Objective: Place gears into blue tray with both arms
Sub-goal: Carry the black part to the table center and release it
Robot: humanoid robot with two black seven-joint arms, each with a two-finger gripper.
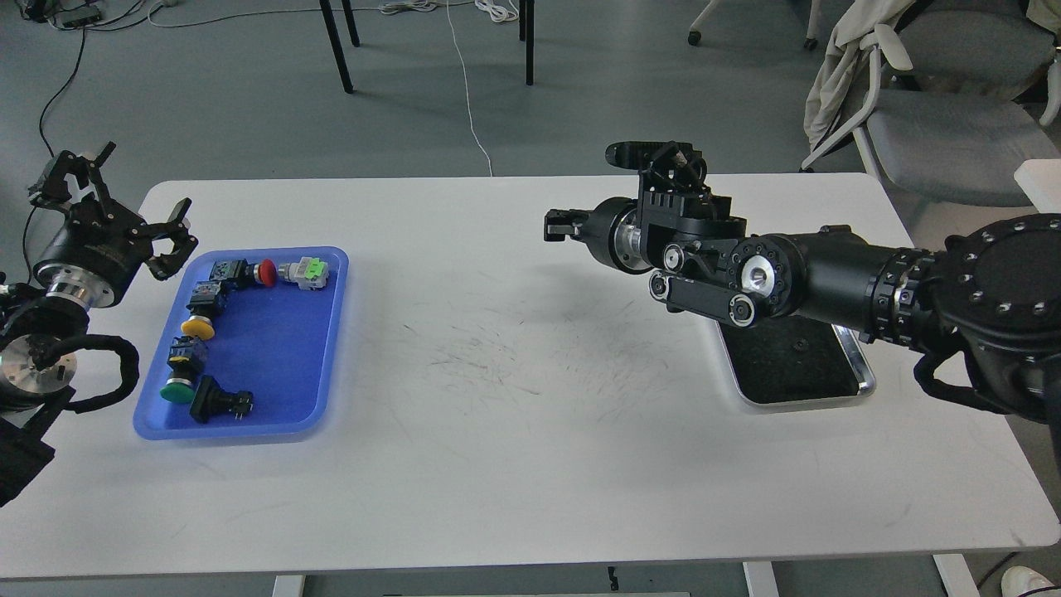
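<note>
On your left, the blue tray (249, 348) sits near the table's (514, 431) left edge and holds push-button switches: a red-capped one (249, 273) and a green-and-silver one (305, 274) along the far rim, a yellow-capped one (203, 311) and a green-capped one (181, 373) down the left side, and a black one (217, 402) near the front left corner. No gear shows in it. Your left gripper (170, 236) hovers just off the tray's far left corner with its fingers spread apart, holding nothing. On your right, the steel tray (862, 385) with black lining lies largely under the right arm; one small dark gear (800, 345) seems to rest on the lining, though it is hard to make out. Your right gripper (562, 225) points left above the table, well apart from both trays, its fingers nearly closed.
</note>
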